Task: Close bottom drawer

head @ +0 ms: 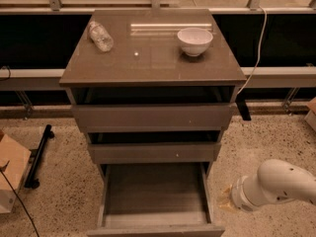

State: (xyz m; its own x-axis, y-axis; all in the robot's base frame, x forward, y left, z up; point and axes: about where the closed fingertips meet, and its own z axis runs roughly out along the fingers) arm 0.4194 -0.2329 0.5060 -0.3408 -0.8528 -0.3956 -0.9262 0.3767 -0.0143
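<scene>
The bottom drawer (154, 201) of the grey-brown cabinet (152, 65) is pulled far out. Its deep empty box is open to view, and its flat front panel (155, 230) is at the lower edge of the picture. The two drawers above, top (152, 116) and middle (153, 152), each stick out a little. My white arm (279, 184) comes in from the lower right. Its gripper (225, 199) is low above the floor, just right of the open drawer's right side wall and apart from it.
A white bowl (194, 40) and a lying plastic bottle (100, 35) are on the cabinet top. A cardboard box (11, 174) and a black stand (38, 157) are on the floor at left. A cable (253, 68) hangs at right. Speckled floor surrounds the cabinet.
</scene>
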